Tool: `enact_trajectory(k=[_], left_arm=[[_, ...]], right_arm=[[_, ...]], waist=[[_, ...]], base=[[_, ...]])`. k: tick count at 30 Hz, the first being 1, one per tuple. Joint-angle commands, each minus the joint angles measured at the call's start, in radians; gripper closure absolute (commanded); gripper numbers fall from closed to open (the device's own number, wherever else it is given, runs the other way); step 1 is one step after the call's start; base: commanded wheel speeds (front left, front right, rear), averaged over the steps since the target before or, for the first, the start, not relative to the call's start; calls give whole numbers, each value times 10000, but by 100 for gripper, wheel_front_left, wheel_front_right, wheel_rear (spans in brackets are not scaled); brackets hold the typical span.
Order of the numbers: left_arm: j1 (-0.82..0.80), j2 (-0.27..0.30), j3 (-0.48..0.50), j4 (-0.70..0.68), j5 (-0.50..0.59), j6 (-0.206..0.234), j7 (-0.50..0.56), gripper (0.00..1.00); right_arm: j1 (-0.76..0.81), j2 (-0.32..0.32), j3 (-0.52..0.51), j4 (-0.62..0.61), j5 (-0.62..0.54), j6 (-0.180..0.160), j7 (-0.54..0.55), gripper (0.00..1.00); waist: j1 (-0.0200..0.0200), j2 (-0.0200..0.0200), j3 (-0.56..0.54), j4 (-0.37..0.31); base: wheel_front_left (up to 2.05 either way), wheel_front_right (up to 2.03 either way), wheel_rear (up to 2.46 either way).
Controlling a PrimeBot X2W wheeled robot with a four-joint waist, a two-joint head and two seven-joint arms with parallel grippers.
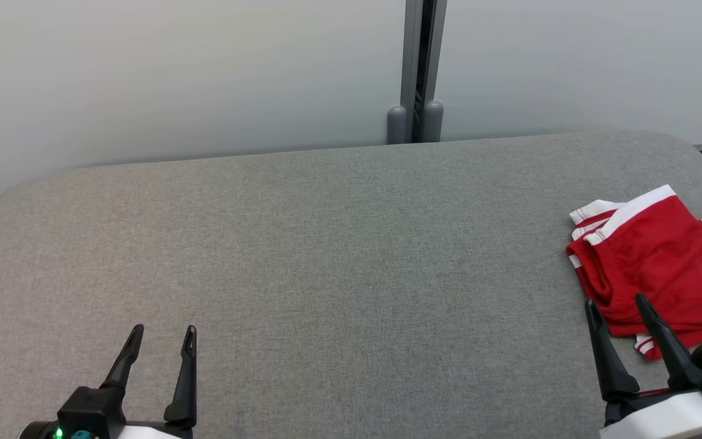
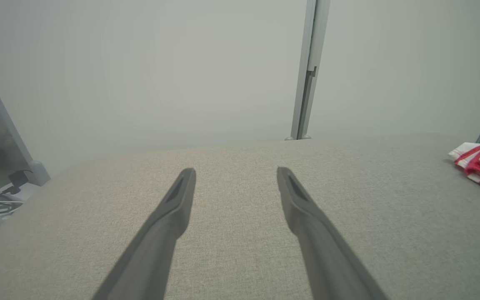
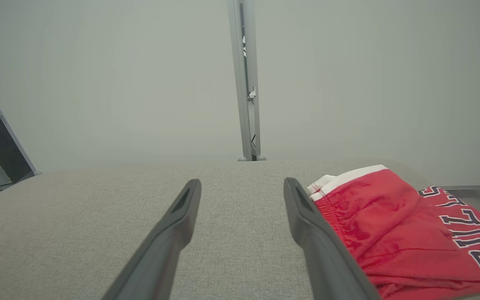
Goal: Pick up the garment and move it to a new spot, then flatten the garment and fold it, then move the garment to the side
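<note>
**Red garment lying at the table's right edge, both grippers spread and holding nothing**

The garment (image 1: 655, 262), red with white trim and dark lettering, is lying in a loose, folded heap at the far right of the grey fabric-covered table (image 1: 326, 244), running off the right side of the head view. Its white-banded edge is facing the back of the table.

The right gripper (image 1: 616, 303) is hovering just at the heap's near left corner with its fingers parted and nothing between them. In the right wrist view one finger (image 3: 306, 216) is lining up along the cloth's edge (image 3: 390, 233); whether it is touching is unclear.

The left gripper (image 1: 164, 330) is waiting well apart, over bare table at the lower left, fingers likewise spread and gripping nothing.

A grey post (image 1: 419, 61) is standing against the pale wall behind.
</note>
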Motion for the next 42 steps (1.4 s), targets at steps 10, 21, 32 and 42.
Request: enact_trajectory(k=[10, 21, 32, 42], left_arm=[[-168, 67, 27, 158, -133, 26, -120, 0], [-78, 25, -10, 265, -126, -8, -152, 100], [-535, -275, 659, 907, -1861, -489, 337, 100], [-1108, -479, 1285, 1632, -3361, -984, 783, 100]], right_arm=[[-49, -47, 9, 18, 105, -4, 16, 0], [12, 7, 33, -2, 92, 0, 3, 100], [-523, 75, 178, 775, 2038, 0, -61, 100], [-1064, 114, 287, 1440, 3744, 0, -129, 100]], waist=[[0, -1, 25, 13], [0, -1, 87, 72], [0, -1, 94, 64], [0, -1, 97, 58]], base=[[0, 0, 0], [0, 0, 0], [0, 0, 0], [0, 0, 0]])
